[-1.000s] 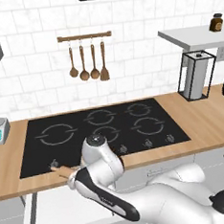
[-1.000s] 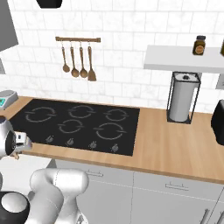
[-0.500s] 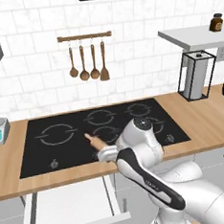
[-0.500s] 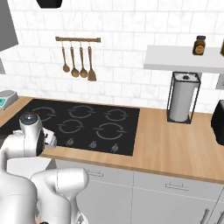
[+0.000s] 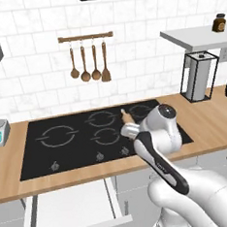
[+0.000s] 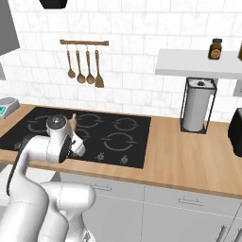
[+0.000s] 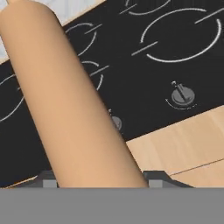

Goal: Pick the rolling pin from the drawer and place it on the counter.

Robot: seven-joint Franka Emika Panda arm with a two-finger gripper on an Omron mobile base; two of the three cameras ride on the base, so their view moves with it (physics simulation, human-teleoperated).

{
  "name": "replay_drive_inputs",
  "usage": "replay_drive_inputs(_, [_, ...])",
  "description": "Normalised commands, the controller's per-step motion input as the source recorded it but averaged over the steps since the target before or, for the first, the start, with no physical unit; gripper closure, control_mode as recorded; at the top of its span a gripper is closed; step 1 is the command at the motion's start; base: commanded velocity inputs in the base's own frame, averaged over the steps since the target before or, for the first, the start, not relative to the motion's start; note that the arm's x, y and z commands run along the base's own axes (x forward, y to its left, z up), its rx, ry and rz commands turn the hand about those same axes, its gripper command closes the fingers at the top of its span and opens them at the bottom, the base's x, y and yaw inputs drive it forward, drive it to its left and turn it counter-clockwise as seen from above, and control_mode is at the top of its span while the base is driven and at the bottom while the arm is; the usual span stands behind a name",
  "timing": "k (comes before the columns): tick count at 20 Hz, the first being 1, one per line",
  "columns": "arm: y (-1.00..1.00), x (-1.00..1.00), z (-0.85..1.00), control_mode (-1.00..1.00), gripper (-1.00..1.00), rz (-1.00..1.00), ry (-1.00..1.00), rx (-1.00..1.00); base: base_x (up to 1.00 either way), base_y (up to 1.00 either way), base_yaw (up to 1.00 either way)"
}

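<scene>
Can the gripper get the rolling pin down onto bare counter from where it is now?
Probably yes. The gripper, shut on the rolling pin, hangs over the black cooktop; bare counter lies open to the right.

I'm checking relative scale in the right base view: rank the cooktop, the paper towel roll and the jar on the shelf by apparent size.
1. black cooktop, by far the largest.
2. paper towel roll in its black frame.
3. brown jar on the shelf, smallest.

We see flat, even rendered light with no visible lamp and no glare. Beyond the gripper (image 7: 99, 181), the black cooktop (image 5: 69, 143) stays matte and the counter (image 6: 189, 156) evenly bright. Shadows are faint. Both base views are soft and slightly blurred. Close against the gripper, the rolling pin (image 7: 65, 100) looms large, smoothly shaded, without blur.
</scene>
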Motion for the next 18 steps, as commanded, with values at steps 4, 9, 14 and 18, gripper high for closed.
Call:
replay_drive_inputs(4, [-1.00, 0.57, 0.00, -1.00, 1.00, -0.40, 0.10, 0.10, 0.00, 0.00, 0.00])
replay_drive_inputs(9, [-1.00, 0.44, 0.00, -1.00, 1.00, -0.39, 0.09, 0.08, 0.00, 0.00, 0.00])
replay_drive_inputs(14, [-1.00, 0.21, 0.00, -1.00, 1.00, -0.31, 0.04, 0.11, 0.00, 0.00, 0.00])
replay_drive_inputs(18, [-1.00, 0.00, 0.00, -1.00, 1.00, -0.24, 0.00, 0.17, 0.00, 0.00, 0.00])
